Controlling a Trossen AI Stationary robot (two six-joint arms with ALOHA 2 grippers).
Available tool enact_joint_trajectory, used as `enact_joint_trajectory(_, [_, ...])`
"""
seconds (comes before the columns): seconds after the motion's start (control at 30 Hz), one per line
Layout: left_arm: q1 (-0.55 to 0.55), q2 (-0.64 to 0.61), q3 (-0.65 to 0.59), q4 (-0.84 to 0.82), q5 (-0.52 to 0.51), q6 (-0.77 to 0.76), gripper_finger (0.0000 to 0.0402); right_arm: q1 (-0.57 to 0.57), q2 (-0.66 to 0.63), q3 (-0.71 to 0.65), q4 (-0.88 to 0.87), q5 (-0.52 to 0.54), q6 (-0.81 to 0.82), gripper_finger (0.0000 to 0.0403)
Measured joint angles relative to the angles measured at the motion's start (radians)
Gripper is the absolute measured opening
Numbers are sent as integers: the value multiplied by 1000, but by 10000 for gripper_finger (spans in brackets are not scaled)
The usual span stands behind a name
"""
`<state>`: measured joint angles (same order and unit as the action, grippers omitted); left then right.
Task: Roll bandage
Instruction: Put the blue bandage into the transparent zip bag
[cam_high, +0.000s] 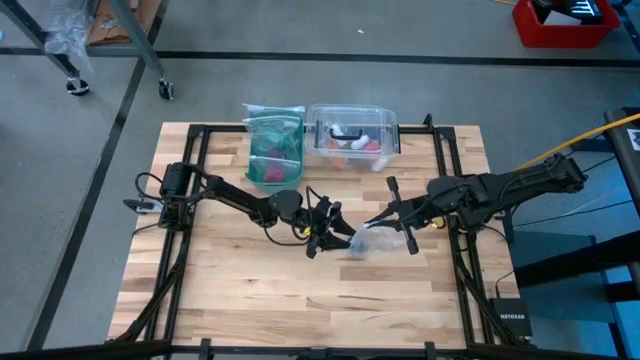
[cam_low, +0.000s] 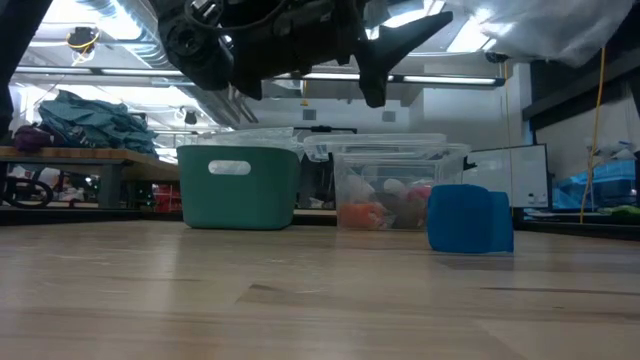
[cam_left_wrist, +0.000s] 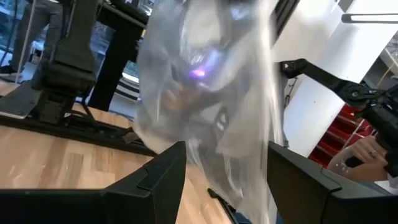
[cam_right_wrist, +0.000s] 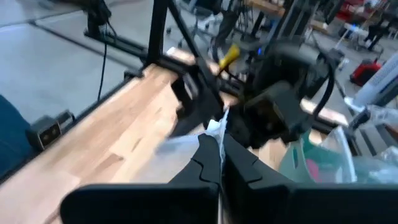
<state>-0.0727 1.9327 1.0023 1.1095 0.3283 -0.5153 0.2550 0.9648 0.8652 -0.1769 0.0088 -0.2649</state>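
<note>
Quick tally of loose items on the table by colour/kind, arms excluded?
Blue bandage roll: 1
Green bin: 1
Clear plastic box: 1
Clear plastic bag, pinched in the right gripper: 1
Total: 4

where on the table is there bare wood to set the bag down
The near half of the table, in front of both arms, is bare wood. So is the left strip beside the left arm's base. It is crowded at the far edge, with the green bin and clear box, and mid-table where both grippers meet at the plastic bag.
</note>
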Motion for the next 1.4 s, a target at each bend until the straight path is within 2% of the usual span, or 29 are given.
enact_joint_trajectory(0.23, [0, 0, 0, 1, 0, 30, 200, 0, 75, -1, 85, 1, 0, 1])
enact_joint_trajectory(0.43, [0, 0, 0, -8, -4, 35, 200, 0, 87, -1, 174, 8, -1, 1])
enact_joint_trajectory(0.6, [0, 0, 0, -19, -94, 37, 200, 0, 87, -1, 203, 9, -1, 1])
enact_joint_trajectory(0.7, [0, 0, 0, -18, -113, 37, 200, 0, 96, -1, 225, 30, -1, 1])
enact_joint_trajectory(0.97, [0, 0, 0, 83, -114, 7, 200, 0, 143, 0, 220, 24, 9, 1])
enact_joint_trajectory(1.4, [22, 0, 7, 100, -142, -31, 200, 0, 211, 0, 201, -9, 51, 1])
